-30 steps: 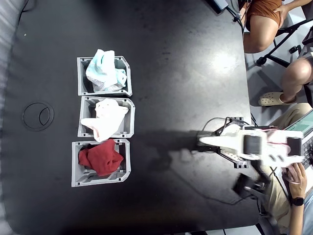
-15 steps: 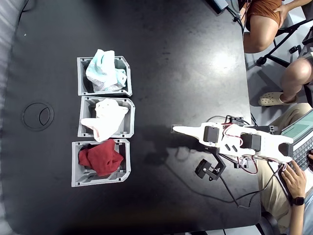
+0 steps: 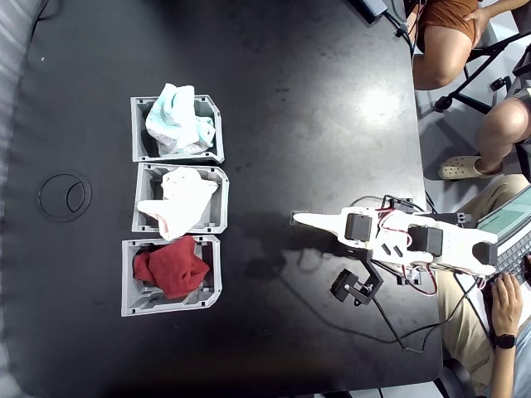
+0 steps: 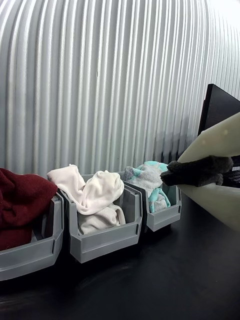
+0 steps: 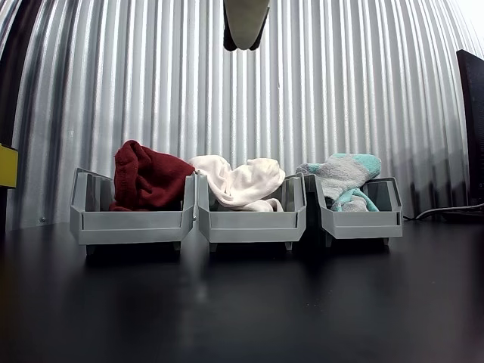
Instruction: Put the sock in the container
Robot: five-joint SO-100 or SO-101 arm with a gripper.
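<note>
— How do we stand with the gripper (image 3: 299, 219)?

— In the fixed view its jaws look closed with nothing between them, well apart from the bins. The wrist view agrees: the dark pad lies against the pale finger (image 4: 215, 145).

— And the sock (image 3: 176, 121)?

— Already bunched in the container (image 3: 218, 131), the top bin of the column in the fixed view, spilling a little over the rim. The other view shows it at the right end of the row (image 5: 342, 178).

— So what is left for us?

— We judge the placing done. We'd keep the arm back and high, so it snags no fabric.

— And around us?

— Nearest, the black table (image 3: 315, 108), matte with soft glare. Then the cream cloth (image 3: 177, 202) and dark red cloth (image 3: 171, 269) in their own bins. Behind, a corrugated metal wall (image 5: 151, 83).
</note>
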